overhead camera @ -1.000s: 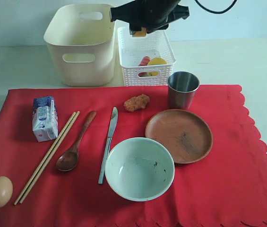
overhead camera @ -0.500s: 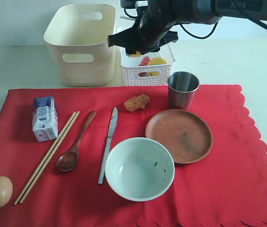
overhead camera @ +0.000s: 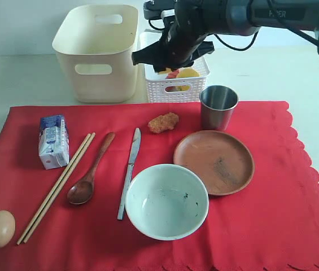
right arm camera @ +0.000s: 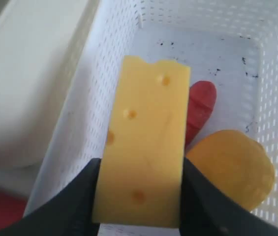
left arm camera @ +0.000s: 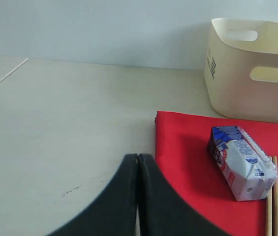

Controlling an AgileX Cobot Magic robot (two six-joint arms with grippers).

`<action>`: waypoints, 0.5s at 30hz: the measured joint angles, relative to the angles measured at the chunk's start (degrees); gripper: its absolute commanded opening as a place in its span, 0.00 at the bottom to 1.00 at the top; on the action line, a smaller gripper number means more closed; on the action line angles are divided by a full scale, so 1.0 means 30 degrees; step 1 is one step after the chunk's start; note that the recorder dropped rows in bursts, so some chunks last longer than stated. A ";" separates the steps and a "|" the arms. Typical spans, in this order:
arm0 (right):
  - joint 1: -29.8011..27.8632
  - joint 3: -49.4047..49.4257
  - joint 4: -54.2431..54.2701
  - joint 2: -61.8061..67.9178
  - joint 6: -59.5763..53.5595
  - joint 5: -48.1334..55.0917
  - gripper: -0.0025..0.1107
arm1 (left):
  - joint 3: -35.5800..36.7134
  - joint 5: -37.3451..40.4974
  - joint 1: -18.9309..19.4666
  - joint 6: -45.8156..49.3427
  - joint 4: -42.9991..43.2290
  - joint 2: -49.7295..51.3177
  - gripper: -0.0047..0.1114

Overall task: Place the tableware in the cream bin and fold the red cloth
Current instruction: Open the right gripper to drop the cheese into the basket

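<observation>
Yellow cheese point(right arm camera: 143, 142) hung clamped in our right gripper point(right arm camera: 139, 195) over the white basket point(right arm camera: 276, 98); we favoured a low release, left gripper point(left arm camera: 138, 196) closed.

Lighting's bright and really even, diffuse, with no strong direction. On the red cloth point(overhead camera: 272, 214) the shadows are faint, just darker smudges hugging the milk carton point(overhead camera: 53, 141) and the steel cup point(overhead camera: 218, 106). The cup has a mild sheen, no harsh glare. The pale desk point(overhead camera: 23, 79) looks a bit washed out. The exterior view is sharp. Up close, the cheese point(right arm camera: 143, 147) goes soft and the dark right end effector point(right arm camera: 141, 196) is blurry. The left end effector point(left arm camera: 138, 162) is a black out-of-focus blob, with the carton behind it crisp.
</observation>
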 measured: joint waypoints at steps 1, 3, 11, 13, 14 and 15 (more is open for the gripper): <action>0.0000 0.0000 -0.0049 0.0000 0.0000 0.0093 0.44 | 0.0000 0.0000 0.0000 0.0000 0.0000 0.0000 0.04; 0.0000 0.0000 -0.0131 0.0000 0.0000 0.0487 0.51 | 0.0000 0.0000 0.0000 0.0000 0.0000 0.0000 0.04; 0.0000 -0.0073 -0.0322 -0.0381 0.0033 0.2941 0.58 | 0.0000 0.0000 0.0000 0.0000 0.0000 0.0000 0.04; 0.0000 -0.0073 -0.0322 -0.0830 0.0033 0.3286 0.58 | 0.0000 0.0000 0.0000 0.0000 0.0000 0.0000 0.04; 0.0000 -0.0073 -0.0322 -0.1248 0.0033 0.3376 0.58 | 0.0000 0.0000 0.0000 0.0000 0.0000 0.0000 0.04; 0.0000 -0.0073 -0.0322 -0.1493 0.0033 0.3418 0.58 | 0.0000 0.0000 0.0000 0.0000 0.0000 0.0000 0.04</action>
